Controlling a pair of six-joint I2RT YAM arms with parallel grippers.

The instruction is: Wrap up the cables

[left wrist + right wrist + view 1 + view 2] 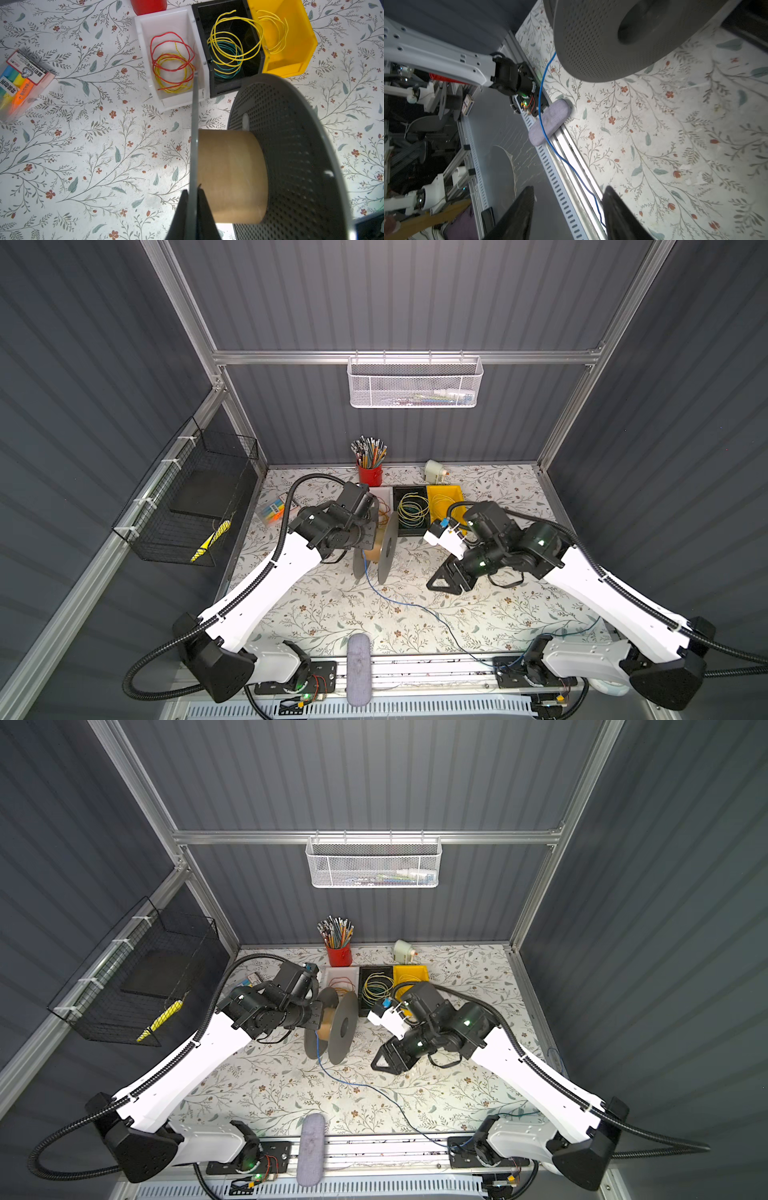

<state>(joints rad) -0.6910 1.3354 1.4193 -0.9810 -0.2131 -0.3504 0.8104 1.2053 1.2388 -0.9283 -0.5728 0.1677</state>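
The left gripper (pixel 194 195) had its fingers (pixel 180 214) clenched on the thin rim of the grey spool (pixel 230 176). The right gripper (pixel 568 195) stood released, with its fingers (pixel 521 209) well apart at the bottom of the wrist view. The blue cable (pixel 541 87) ran between them, close to one finger, though contact could not be told. In both top views the cable trailed from the spool's core at centre to the lower right across the floral table (pixel 332 614). Above the spool, a white bin (pixel 145 52), a black bin (pixel 216 91) and a yellow bin (pixel 291 64) held wire loops near a red pencil cup (pixel 370 477). The grey ribbed walls (pixel 374 302) carried a white mesh basket (pixel 415 385) at upper centre and a black wire basket (pixel 187 510) at left
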